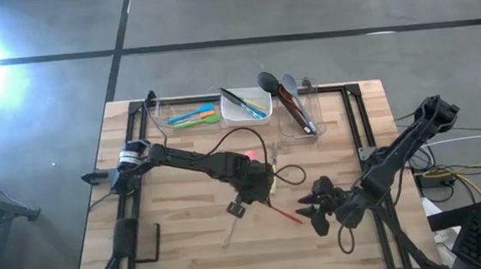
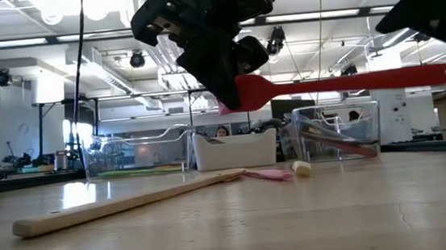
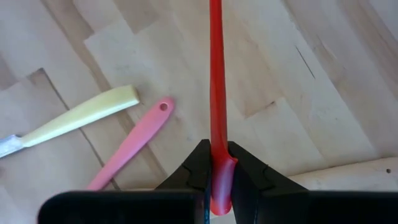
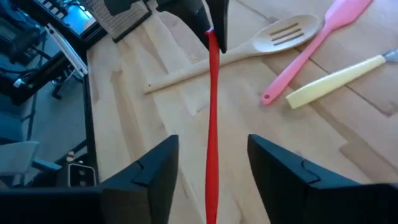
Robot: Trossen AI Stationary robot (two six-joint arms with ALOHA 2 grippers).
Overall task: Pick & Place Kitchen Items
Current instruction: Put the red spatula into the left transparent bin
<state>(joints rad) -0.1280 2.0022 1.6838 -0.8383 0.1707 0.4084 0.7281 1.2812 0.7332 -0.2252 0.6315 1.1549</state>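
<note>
Lying nearest us, the wooden slotted spoon (image 2: 124,202) rests mid-worktop. We see the left gripper (image 3: 219,180) reaching down, clamped on the red spatula (image 2: 349,82) held aloft; the right gripper (image 4: 210,165) flanks its handle, fingers apart.

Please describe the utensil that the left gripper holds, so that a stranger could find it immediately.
Find the left gripper above the middle of the wooden table. It is shut on a slim red silicone spatula, held level in the air. The other loose utensils lie flat on the table.
</note>
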